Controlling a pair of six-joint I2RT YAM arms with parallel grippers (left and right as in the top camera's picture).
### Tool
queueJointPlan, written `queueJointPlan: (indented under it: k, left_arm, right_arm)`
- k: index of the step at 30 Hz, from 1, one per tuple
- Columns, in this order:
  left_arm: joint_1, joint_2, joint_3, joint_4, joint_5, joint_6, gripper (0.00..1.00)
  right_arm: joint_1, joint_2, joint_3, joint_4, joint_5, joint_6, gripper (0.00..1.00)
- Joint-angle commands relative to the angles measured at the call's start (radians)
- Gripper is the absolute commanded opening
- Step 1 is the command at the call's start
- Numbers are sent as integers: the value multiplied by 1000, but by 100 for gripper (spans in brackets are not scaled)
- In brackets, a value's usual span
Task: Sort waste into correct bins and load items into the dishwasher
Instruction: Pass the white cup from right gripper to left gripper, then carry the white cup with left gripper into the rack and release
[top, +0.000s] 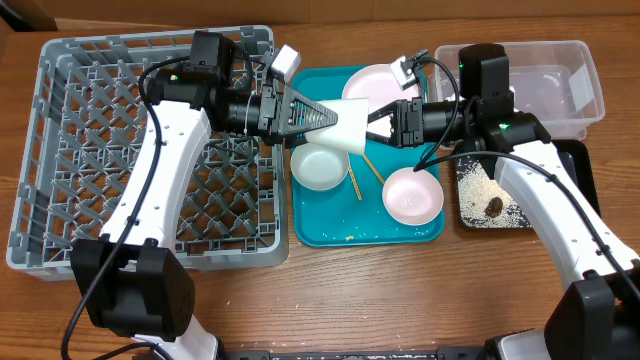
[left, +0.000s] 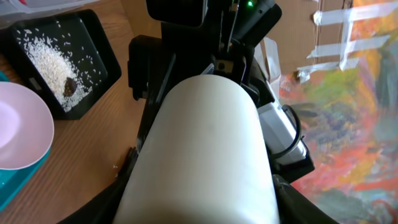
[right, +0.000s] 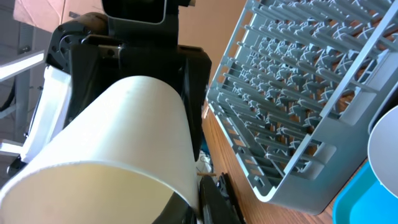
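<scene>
The wooden counter (top: 330, 290) carries everything. The big grey dish rack (top: 100, 130) takes up the left side, and from above its grid floor looks bare apart from the left arm crossing over it. Just beside it in the middle is the teal tray (top: 330, 225). The clear tub (top: 590, 70) is off at the far right corner, and the black tray (left: 102, 50) sits in front of it, partly hidden under the right arm.

On the teal tray, the pink plate (top: 370, 85) is at the back edge, half covered by the two tools. One whitish bowl (top: 320, 167) sits near the rack side and the other bowl (top: 413, 195) near the black tray.

The white cup (top: 350, 125) is on its side in the air over the teal tray, caught between both arms. The right tool (top: 380, 122) is pinched tight on the cup's wall at its open end. The left tool (top: 325, 117) has a finger on either side of the cup's body, but whether it's actually squeezing is impossible to tell.

The two chopsticks (top: 352, 182) lie loose between the bowls. The rice (top: 478, 190) is scattered in the black tray, with the small brown lump (top: 494, 207) in among it.
</scene>
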Motion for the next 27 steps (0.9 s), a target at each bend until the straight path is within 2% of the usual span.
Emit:
queueJointPlan:
  k: [1, 3, 10, 11, 14, 19, 22, 24, 25, 27]
  left_arm:
    - [10, -3, 13, 3, 38, 1, 49]
    - [10, -3, 13, 3, 26, 1, 47]
    - [36, -3, 17, 15, 13, -3, 40]
    - [45, -3, 19, 15, -16, -13, 40]
    - [79, -5, 39, 13, -196, -95, 39]
    - [116, -35, 102, -35, -497, -172, 39]
    - [119, -70, 190, -132, -686, -172, 39]
    - [115, -97, 267, -222, -866, -177, 40]
    - [108, -119, 322, -298, -1019, -195, 40]
    - [94, -146, 367, -386, -1187, -227, 40]
  right_arm:
    - [-6, 10, -3, -7, 24, -16, 10]
    - [-6, 10, -3, -8, 24, -16, 18]
    - [-16, 10, -3, 7, 25, -24, 60]
    - [-22, 10, -3, 8, 24, -27, 62]
    - [-55, 10, -3, 7, 28, -42, 74]
    - [-116, 10, -3, -23, 53, -50, 87]
    - [-142, 10, -3, -98, 109, -112, 91]
    - [-151, 10, -3, -167, 188, -148, 94]
    - [-151, 10, -3, -217, 257, -177, 96]
    - [-151, 10, -3, -266, 300, -227, 99]
